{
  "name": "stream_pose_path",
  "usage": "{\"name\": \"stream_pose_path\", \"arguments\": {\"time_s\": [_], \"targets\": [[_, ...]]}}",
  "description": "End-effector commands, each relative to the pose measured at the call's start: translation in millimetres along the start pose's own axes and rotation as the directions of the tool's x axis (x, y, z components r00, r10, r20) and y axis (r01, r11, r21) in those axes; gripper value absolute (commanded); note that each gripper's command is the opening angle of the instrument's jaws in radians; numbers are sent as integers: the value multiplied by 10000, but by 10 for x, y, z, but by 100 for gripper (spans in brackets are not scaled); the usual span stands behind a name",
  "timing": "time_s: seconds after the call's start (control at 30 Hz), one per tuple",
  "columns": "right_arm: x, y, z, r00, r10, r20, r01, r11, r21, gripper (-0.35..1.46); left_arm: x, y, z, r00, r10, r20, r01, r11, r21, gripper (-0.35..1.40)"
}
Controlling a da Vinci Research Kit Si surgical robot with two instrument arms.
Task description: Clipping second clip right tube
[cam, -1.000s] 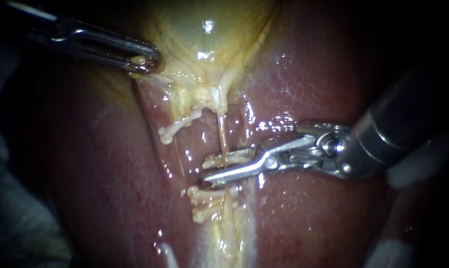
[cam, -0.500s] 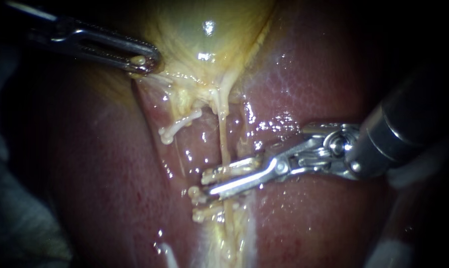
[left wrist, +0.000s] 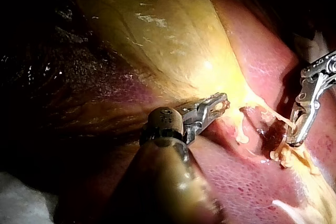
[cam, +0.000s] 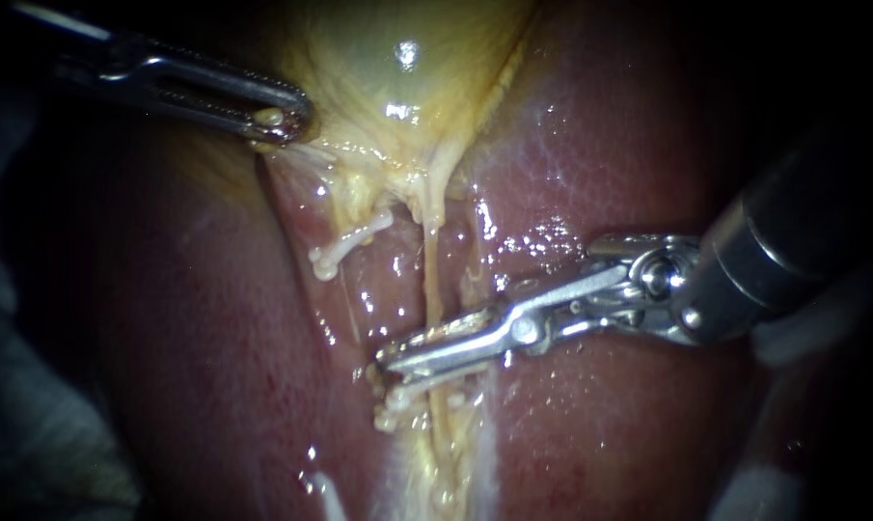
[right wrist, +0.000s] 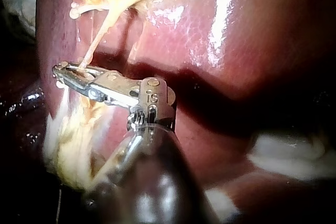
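The right instrument (cam: 397, 355) comes in from the right and lies across the right tube (cam: 432, 275). Its jaws are pressed together on the tube from both sides, towards the tube's near end (whether a clip sits between them cannot be made out). The tube is a thin pale strand running from the yellow gallbladder (cam: 397, 68) at the far side towards the near side, over the wet red liver (cam: 600, 154). Just on the near side of the jaws, the near clip (cam: 402, 397) crosses the same tube, almost touching them. To the left and farther off, apart from the jaws, the left clip (cam: 344, 243) sits on a short pale stub. At the far left, the left instrument (cam: 280, 121) is clamped on the gallbladder's edge. In the right wrist view, the tube rises taut from between the right instrument's jaw tips towards the yellow tissue ahead.
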Motion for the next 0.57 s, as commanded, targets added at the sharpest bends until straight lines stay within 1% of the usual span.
{"name": "stream_pose_path", "arguments": {"time_s": [0.03, 0.57], "targets": [[-1, 0, -1, 10000, -10, 14, 10, 10000, 3, -35, 0, 0, 0, 10000, -1, 2, 1, 10000, 0, -35], [-4, 2, -3, 10000, -33, 19, 33, 10000, 28, -35, 0, -1, 0, 10000, 2, 4, -2, 10000, -3, -35]]}}
